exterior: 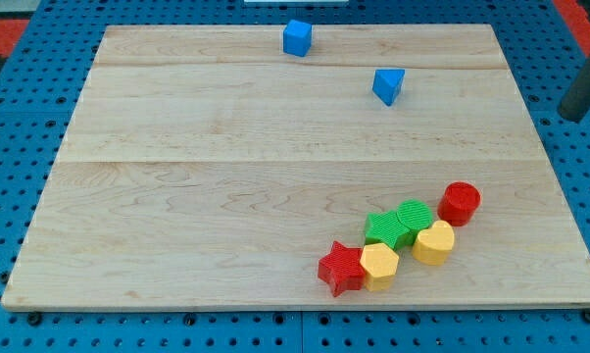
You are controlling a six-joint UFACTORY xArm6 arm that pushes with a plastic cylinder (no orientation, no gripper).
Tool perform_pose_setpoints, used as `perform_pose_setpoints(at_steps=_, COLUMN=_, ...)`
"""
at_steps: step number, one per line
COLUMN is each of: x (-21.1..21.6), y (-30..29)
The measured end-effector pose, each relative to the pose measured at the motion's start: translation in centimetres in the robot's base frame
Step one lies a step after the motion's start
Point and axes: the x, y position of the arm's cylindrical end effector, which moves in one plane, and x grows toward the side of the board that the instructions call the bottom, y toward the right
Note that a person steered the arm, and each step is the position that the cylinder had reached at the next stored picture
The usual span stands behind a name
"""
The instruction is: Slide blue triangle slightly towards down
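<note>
The blue triangle (388,85) lies on the wooden board (226,196) toward the view's top, right of centre. A blue cube (297,38) sits near the top edge, up and left of the triangle. My rod comes in at the view's right edge, and my tip (572,115) is off the board, far to the right of the blue triangle and slightly lower in the view. It touches no block.
A cluster sits at the lower right: a red cylinder (460,203), two green blocks (413,217) (381,228), a yellow heart (433,243), a yellow hexagon (378,266) and a red star (341,269). A blue pegboard (11,137) surrounds the board.
</note>
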Motion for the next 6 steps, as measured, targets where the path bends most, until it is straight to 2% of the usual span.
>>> perform_pose_setpoints(at_steps=6, x=-1.6, y=-0.5)
